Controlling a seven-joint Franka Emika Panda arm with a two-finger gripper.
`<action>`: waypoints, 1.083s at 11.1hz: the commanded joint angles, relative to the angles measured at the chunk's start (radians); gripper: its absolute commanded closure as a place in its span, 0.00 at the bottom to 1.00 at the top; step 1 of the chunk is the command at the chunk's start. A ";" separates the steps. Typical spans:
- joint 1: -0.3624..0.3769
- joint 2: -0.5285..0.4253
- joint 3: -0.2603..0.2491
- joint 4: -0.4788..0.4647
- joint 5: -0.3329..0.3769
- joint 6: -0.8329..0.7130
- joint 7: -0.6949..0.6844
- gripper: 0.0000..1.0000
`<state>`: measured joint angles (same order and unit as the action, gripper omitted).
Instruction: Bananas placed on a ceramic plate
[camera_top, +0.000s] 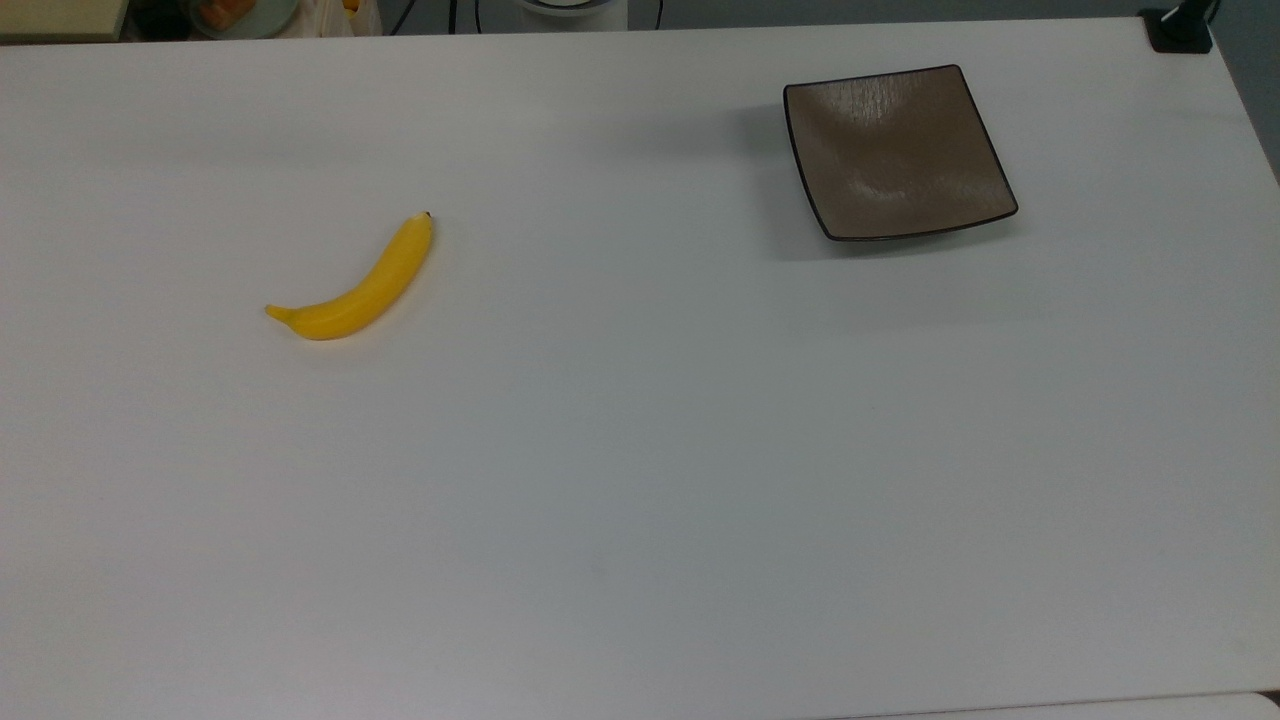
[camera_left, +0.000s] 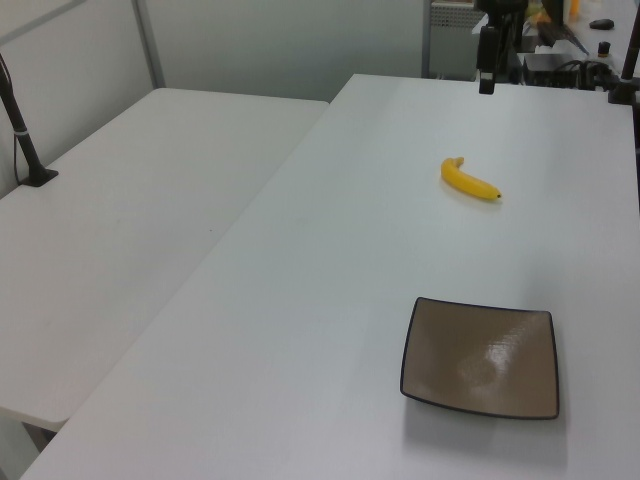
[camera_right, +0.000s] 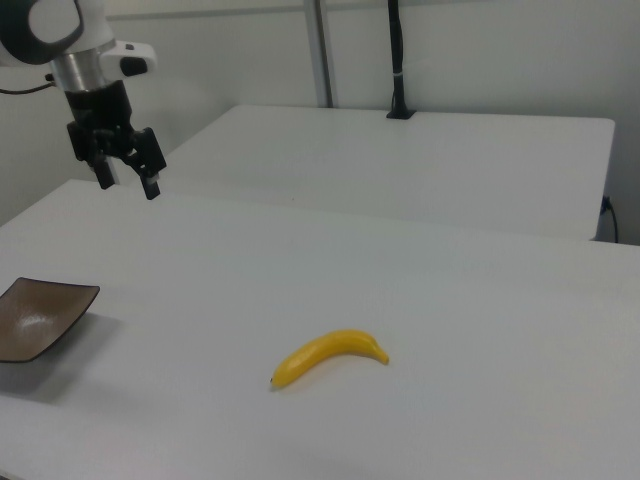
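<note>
In the top view, the banana (camera_top: 357, 287) lies flat on the white counter (camera_top: 640, 450) at about nine o'clock, its dark tip toward one o'clock. The ceramic plate (camera_top: 897, 152) sits bare at about two o'clock, well apart from the banana. In the right view, the pincer (camera_right: 127, 177) hangs above the counter at ten o'clock, its fingers (camera_right: 150, 184) spread apart and holding nothing, well away from banana (camera_right: 328, 356) and plate (camera_right: 40, 318).
</note>
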<state>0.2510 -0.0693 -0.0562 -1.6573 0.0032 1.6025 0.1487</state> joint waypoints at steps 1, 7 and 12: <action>-0.096 0.037 -0.004 -0.006 -0.009 0.057 -0.005 0.00; -0.275 0.143 -0.007 -0.054 -0.008 0.259 -0.003 0.00; -0.328 0.293 -0.010 -0.085 -0.009 0.332 0.000 0.00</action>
<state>-0.0734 0.1513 -0.0663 -1.7391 0.0020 1.8856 0.1456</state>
